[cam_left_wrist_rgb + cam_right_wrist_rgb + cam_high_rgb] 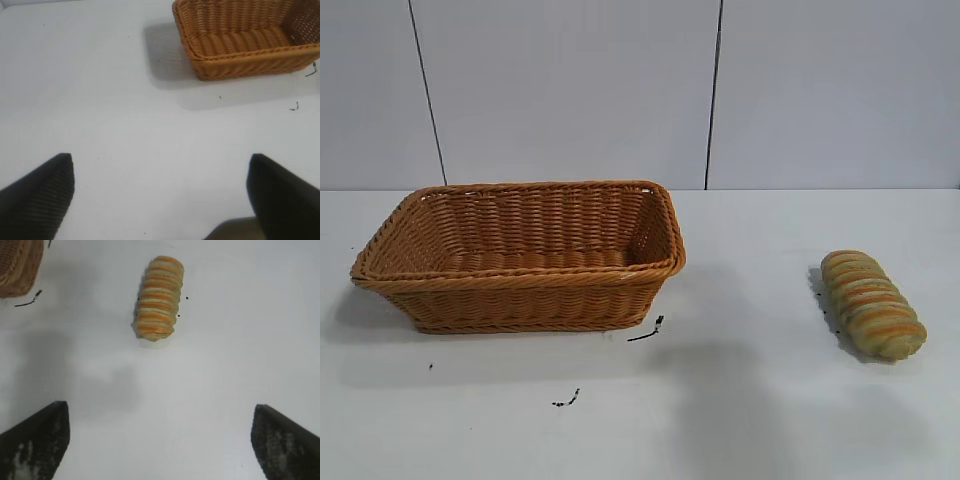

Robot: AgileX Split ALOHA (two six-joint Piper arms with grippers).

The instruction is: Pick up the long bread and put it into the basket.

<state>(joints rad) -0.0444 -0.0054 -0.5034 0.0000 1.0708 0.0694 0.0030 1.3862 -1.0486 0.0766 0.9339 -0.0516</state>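
Bread and basket sit well apart on the white table (770,420). The long bread (872,304) lies flat on the table off to the side of the basket (520,258), beyond the short end nearest the small black marks (647,330), with bare tabletop between the two. Its tan body shows orange crosswise stripes, and its long axis runs at a slant to the basket's long side. The basket stands upright with nothing inside.

From the right wrist view, the right gripper (160,440) hangs above the table short of the long bread (158,298), its two dark fingers (37,437) spread wide with nothing between them and touching nothing. The loaf lies ahead of the gap between them, end-on to the gripper. A corner of the basket (19,265) shows off to one side of the loaf.

From the left wrist view, the left gripper (160,195) is over bare table well away from the basket (245,37), its fingers (40,197) likewise spread wide and holding nothing. Neither arm appears in the exterior view.
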